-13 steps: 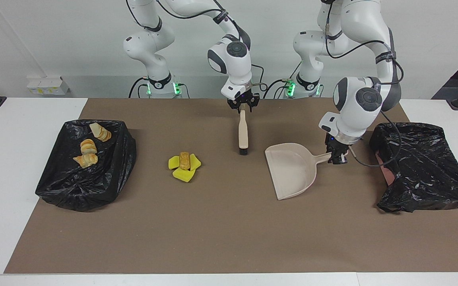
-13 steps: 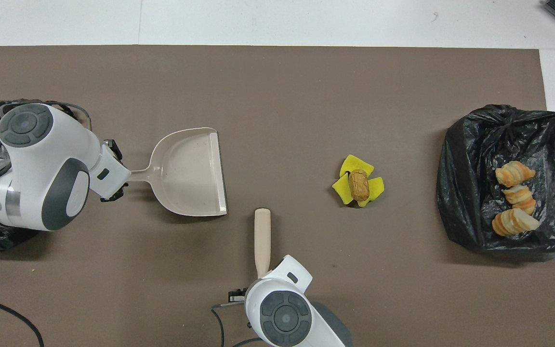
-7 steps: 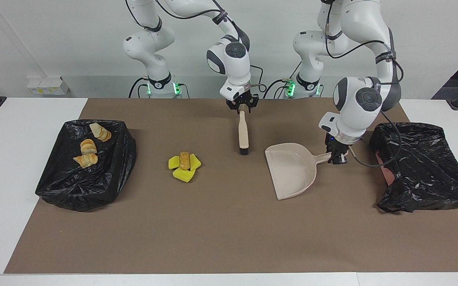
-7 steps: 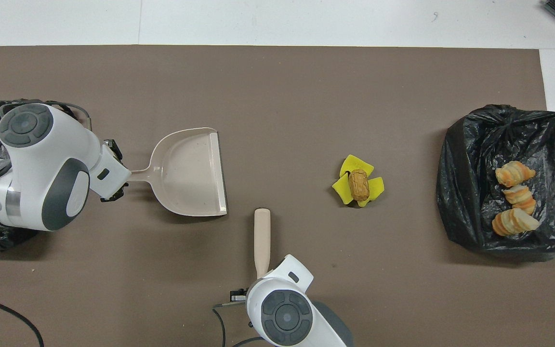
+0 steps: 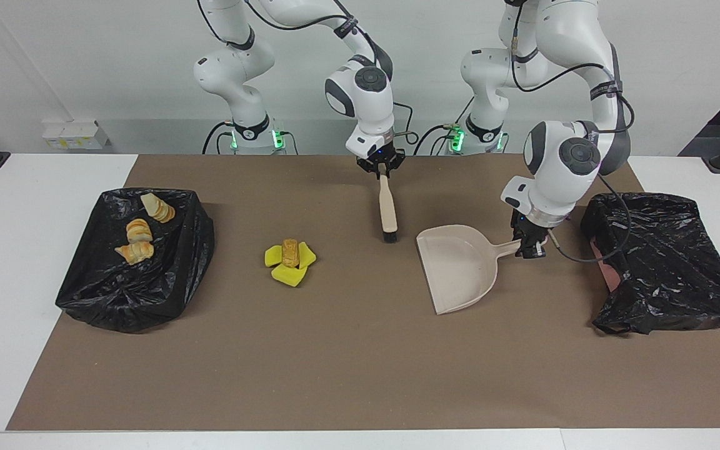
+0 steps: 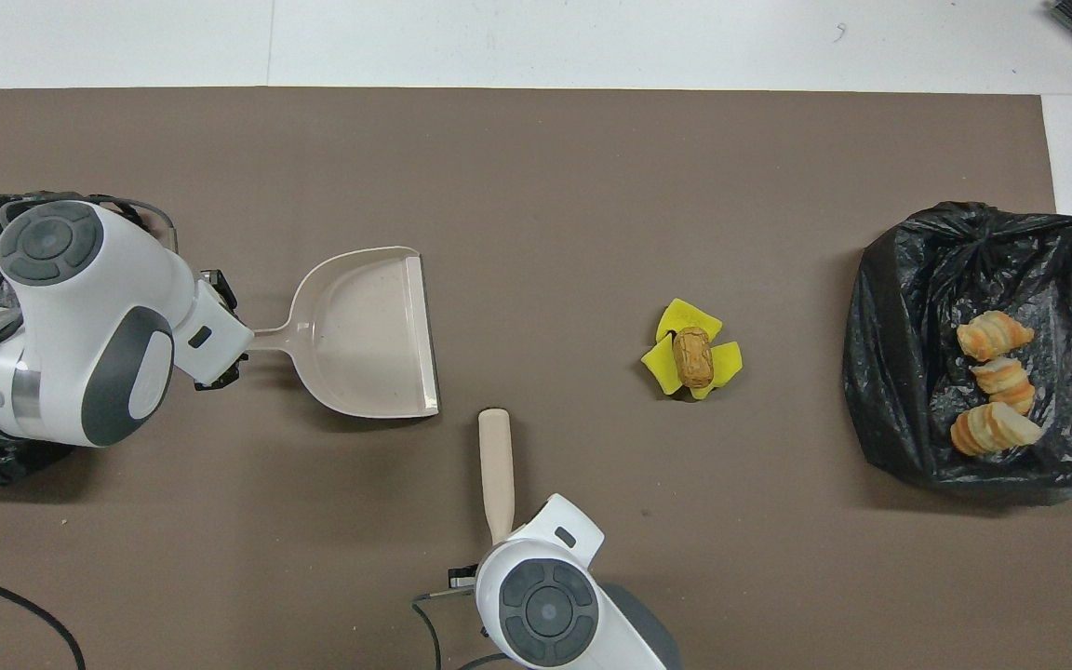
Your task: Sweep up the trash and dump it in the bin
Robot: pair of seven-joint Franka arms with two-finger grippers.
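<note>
The trash pile (image 5: 289, 257), yellow sponge wedges with a brown pastry piece on top, lies on the brown mat; it also shows in the overhead view (image 6: 692, 358). My right gripper (image 5: 383, 170) is shut on the handle end of the beige brush (image 5: 387, 209), whose bristle end points away from the robots. In the overhead view the brush (image 6: 495, 461) sticks out from under the wrist. My left gripper (image 5: 530, 247) is shut on the handle of the beige dustpan (image 5: 460, 269), which lies on the mat with its mouth toward the pile (image 6: 368, 335).
A black bag-lined bin (image 5: 147, 281) at the right arm's end holds three pastry pieces (image 5: 138, 234). Another black bag (image 5: 666, 262) lies at the left arm's end, beside the left gripper. The brown mat (image 5: 360, 362) covers the table.
The right gripper's fingers have closed on the brush handle. The brush's bristle end has swung slightly toward the dustpan. The left arm and dustpan have not moved.
</note>
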